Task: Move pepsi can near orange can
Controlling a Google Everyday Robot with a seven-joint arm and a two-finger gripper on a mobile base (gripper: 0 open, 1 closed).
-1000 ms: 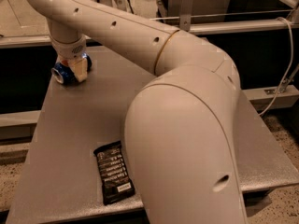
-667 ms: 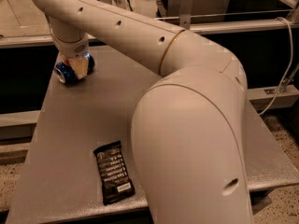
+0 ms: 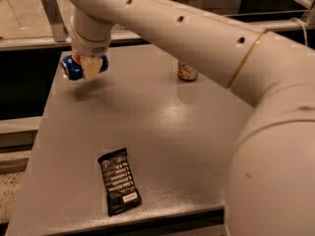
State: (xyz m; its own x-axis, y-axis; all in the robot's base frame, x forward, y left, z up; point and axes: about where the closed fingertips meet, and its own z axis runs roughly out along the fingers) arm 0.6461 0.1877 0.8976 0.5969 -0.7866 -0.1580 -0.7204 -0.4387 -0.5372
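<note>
Lifting away from the far left corner, the pepsi can [image 3: 72, 70] is now hanging a little above the table [image 3: 162, 132] instead of lying on it. The arm [image 3: 197, 28] is swinging aside enough that the orange can [image 3: 187, 72], hidden behind it a second ago, is showing. The gripper [image 3: 87, 68] is sitting over that far left corner. Its pale fingers [image 3: 92, 67] are closing across the can's middle and holding it on its side, with the blue body sticking out to the left. A soft shadow is lying on the table beneath it, so I am judging it clear of the surface.

The carry is the step going on. Doing it well is calling for a level sweep to the right along the back of the table, keeping the can high enough not to scrape. It is then calling for slowing well before the orange can, which is standing upright near the far edge, well apart from the held one. A thin aluminium cylinder gripped sideways is likely to roll once let go. It is asking for a low, gentle release just beside the orange can and not touching it, since a light upright can is tipping easily.

The table is looking matte grey and faintly speckled, with a dull sheen. A black snack bar [image 3: 119, 181] in a crinkly, glossy wrapper is lying flat near the front edge, out of the path.
</note>
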